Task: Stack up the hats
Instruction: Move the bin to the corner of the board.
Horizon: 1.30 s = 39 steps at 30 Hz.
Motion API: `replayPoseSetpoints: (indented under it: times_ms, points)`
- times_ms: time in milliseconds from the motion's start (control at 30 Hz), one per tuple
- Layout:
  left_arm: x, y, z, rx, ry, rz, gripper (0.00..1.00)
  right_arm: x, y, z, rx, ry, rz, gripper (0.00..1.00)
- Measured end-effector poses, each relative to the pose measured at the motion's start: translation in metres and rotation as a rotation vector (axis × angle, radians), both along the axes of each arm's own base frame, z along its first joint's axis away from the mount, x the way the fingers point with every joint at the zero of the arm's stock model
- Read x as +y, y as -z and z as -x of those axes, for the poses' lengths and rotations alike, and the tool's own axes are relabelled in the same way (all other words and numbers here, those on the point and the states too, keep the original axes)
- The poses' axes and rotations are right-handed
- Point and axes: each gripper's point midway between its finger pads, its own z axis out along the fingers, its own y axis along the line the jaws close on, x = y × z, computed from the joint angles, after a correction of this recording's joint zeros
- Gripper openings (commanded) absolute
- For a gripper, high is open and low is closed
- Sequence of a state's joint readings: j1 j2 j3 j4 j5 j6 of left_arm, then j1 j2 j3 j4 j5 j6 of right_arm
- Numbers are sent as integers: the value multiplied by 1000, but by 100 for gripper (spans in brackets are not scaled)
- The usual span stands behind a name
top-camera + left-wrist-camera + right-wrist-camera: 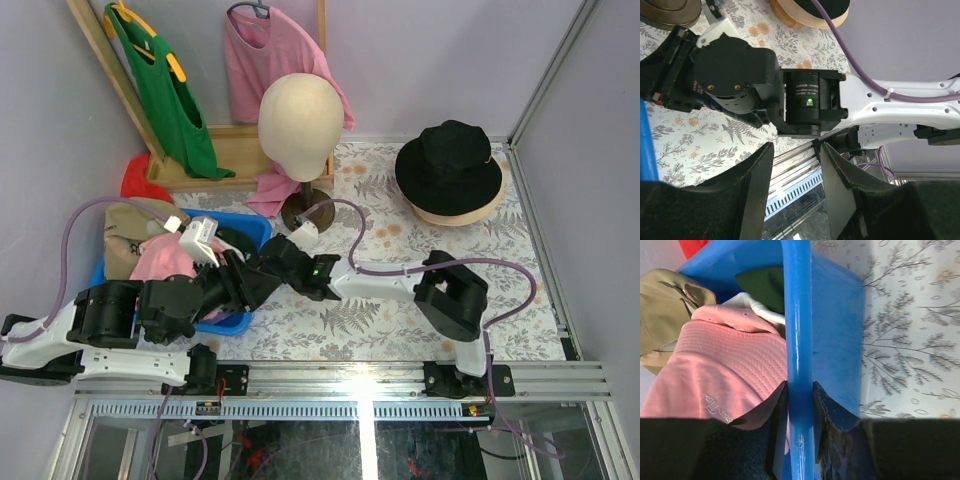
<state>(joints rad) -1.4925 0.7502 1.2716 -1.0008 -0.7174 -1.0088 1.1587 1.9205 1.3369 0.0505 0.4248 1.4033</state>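
Observation:
A blue bin (pixel 258 232) at the left holds a tan cap (pixel 122 245), a pink hat (pixel 165 262) and a dark green cap (pixel 238 240). In the right wrist view the pink hat (pixel 730 370), the tan cap (pixel 665 310) and the dark green cap (pixel 762 285) lie inside the bin. My right gripper (pixel 800 387) has both fingers pressed on the bin's rim (pixel 799 330), one inside and one outside. My left gripper (pixel 796 150) stands open with nothing in it, beside the bin (pixel 646 145) and facing the right arm's wrist (pixel 810 100).
A black bucket hat (pixel 448 160) sits on a wooden stand (pixel 462 212) at the back right. A beige mannequin head (pixel 300 115) on a stand is at the back middle. Pink and green shirts hang on a wooden rack (pixel 235 140). A red cloth (pixel 140 180) lies behind the bin.

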Motion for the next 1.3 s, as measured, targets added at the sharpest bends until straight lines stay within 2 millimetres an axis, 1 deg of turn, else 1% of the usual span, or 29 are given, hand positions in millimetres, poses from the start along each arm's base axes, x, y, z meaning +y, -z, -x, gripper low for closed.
replayPoseSetpoints:
  times_ms: [67, 133, 167, 200, 267, 300, 367, 400, 433, 567, 633, 700, 733, 833, 933, 1000, 1033, 1067, 1100, 1167, 1300]
  points:
    - [2, 1, 0, -2, -4, 2, 41, 12, 0, 0, -2, -11, -8, 12]
    - [2, 2, -1, -3, -6, -2, 42, 19, 0, 0, -1, -27, -15, 34]
    - [2, 3, -1, -3, -6, -3, 42, 20, -1, 0, -2, -35, -14, 43]
    - [2, 3, -1, -3, -8, -5, 42, 20, 0, 1, -5, -40, -9, 50]
    - [3, 3, -2, -5, -11, -5, 43, 19, -2, 1, -15, -51, -2, 61]
    - [3, 3, -2, -7, -13, -5, 44, 17, -4, 2, -25, -60, 6, 65]
    - [3, 2, -3, -10, -18, -2, 45, 9, -11, 5, -43, -77, 27, 67]
    - [3, 2, -4, -14, -21, 0, 46, 3, -19, 8, -58, -90, 39, 69]
    - [2, 1, -4, -17, -22, 3, 47, -3, -29, 11, -75, -102, 46, 69]
    - [-2, -6, -7, -43, -22, 16, 50, -30, -85, 24, -154, -136, 26, 72]
    - [-7, -9, -8, -58, -21, 18, 51, -50, -117, 35, -197, -141, -7, 73]
    - [-17, -10, -10, -76, -17, 10, 51, -72, -139, 44, -229, -135, -30, 74]
    - [-22, -10, -10, -81, -13, 4, 52, -81, -145, 46, -241, -127, -34, 74]
    - [-48, -6, -11, -98, 12, -29, 53, -118, -151, 51, -267, -90, 2, 78]
    - [-76, 2, -12, -98, 49, -59, 54, -155, -151, 52, -289, -39, 67, 90]
    - [-94, 10, -17, -83, 70, -73, 53, -183, -156, 52, -311, 10, 105, 96]
    - [-104, 14, -24, -66, 78, -66, 54, -196, -160, 51, -324, 35, 118, 99]
    - [-109, 17, -31, -55, 78, -58, 53, -208, -165, 51, -336, 59, 125, 100]
    - [-115, 20, -40, -39, 82, -39, 53, -221, -170, 49, -348, 87, 130, 100]
    - [-128, 23, -50, -15, 112, 7, 53, -253, -177, 42, -370, 166, 152, 99]
    - [-161, 32, -78, 16, 153, 68, 54, -316, -184, 28, -402, 321, 180, 99]
